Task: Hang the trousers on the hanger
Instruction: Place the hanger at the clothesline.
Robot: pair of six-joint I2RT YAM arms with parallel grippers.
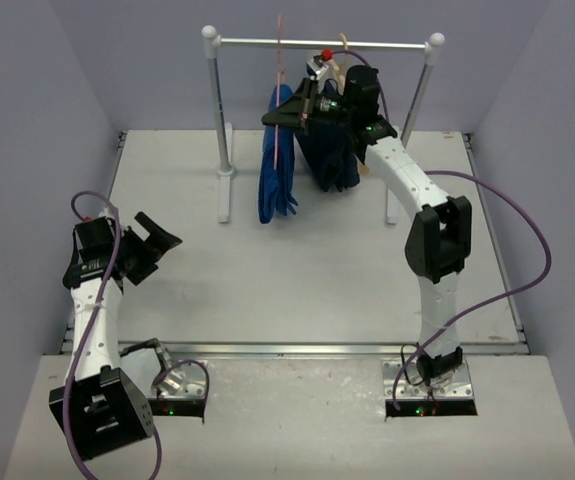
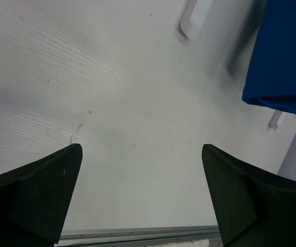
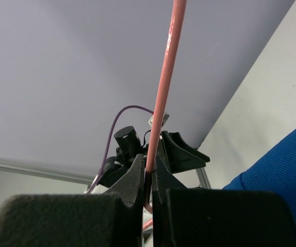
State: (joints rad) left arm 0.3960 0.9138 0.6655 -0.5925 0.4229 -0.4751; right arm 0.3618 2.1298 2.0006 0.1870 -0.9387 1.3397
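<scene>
Left gripper (image 2: 142, 154) spread, idle above table (image 2: 111, 77); right gripper (image 3: 149, 167) pinching hanger (image 3: 163, 103) wire; trousers (image 1: 275, 180) seemingly draped on it, below rail (image 1: 322, 43); your next move, likely: settle hook on rail, release gently.

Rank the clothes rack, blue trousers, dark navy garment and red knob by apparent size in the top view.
1. clothes rack, clearly largest.
2 and 3. blue trousers and dark navy garment: too close to rank; the trousers hang longer, the navy one looks wider.
4. red knob, smallest.
</scene>
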